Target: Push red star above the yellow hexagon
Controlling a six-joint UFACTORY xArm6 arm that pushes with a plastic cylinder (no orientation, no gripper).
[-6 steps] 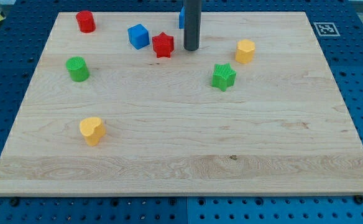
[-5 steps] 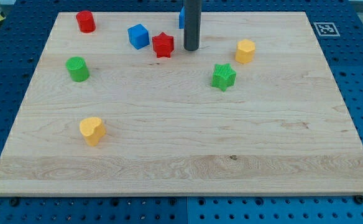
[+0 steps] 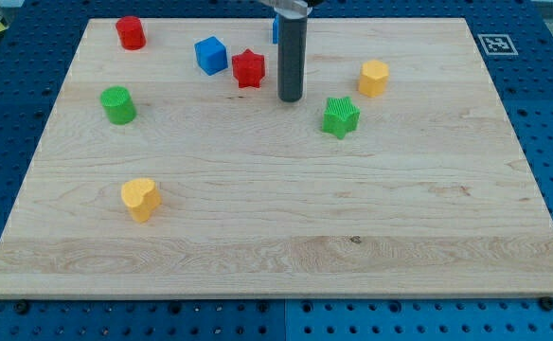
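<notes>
No pincer is fitted, so no spread or pinched state can be given; only my tip (image 3: 290, 98) is seen, the lower end of a dark rod, set on the wooden board (image 3: 276, 218) w/ nothing touched. The red star (image 3: 248, 68) is found toward the view's top, left of centre, just beside the blue cube (image 3: 210, 55) on its left. The yellow hexagon (image 3: 373, 78) is seen to the view's right, approx. level w/ the star, near the green star (image 3: 340, 116). The key relation: the red star lies up and to the left of my tip, apart from it by a small gap, while the target spot, above the hexagon, lies to the right. My tip is thus placed on the wrong side, i.e. between star and hexagon; it is judged that the star's left flank must be reached first, via the narrow gap by the blue cube, before a rightward push can be made. A second blue block (image 3: 276, 26) is partly hidden behind the rod, and a clash w/ it is judged possible along the upper route. Elsewhere are seen a red cylinder (image 3: 130, 32), a green cylinder (image 3: 118, 104) and a yellow heart (image 3: 140, 199), all well apart from the action.
</notes>
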